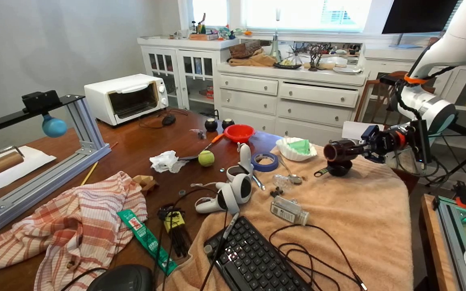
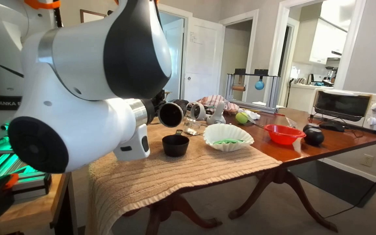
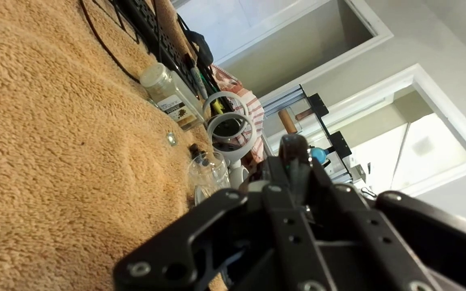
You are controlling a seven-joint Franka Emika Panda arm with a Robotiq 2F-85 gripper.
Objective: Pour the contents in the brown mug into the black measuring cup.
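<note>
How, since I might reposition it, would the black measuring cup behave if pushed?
The black measuring cup probably resists tipping, being wider than tall. The fluffy towel beneath may drag or bunch. Catching its projecting handle could spin the cup.

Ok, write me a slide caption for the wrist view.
Gripper clamped on the brown mug, tilted view over a tan towel where a labelled jar lies on its side.

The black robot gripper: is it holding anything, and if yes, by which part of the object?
The black gripper holds the glossy dark brown cylindrical mug, tipped on its side, apparently by its handle, seen between the jaws in the wrist view.
</note>
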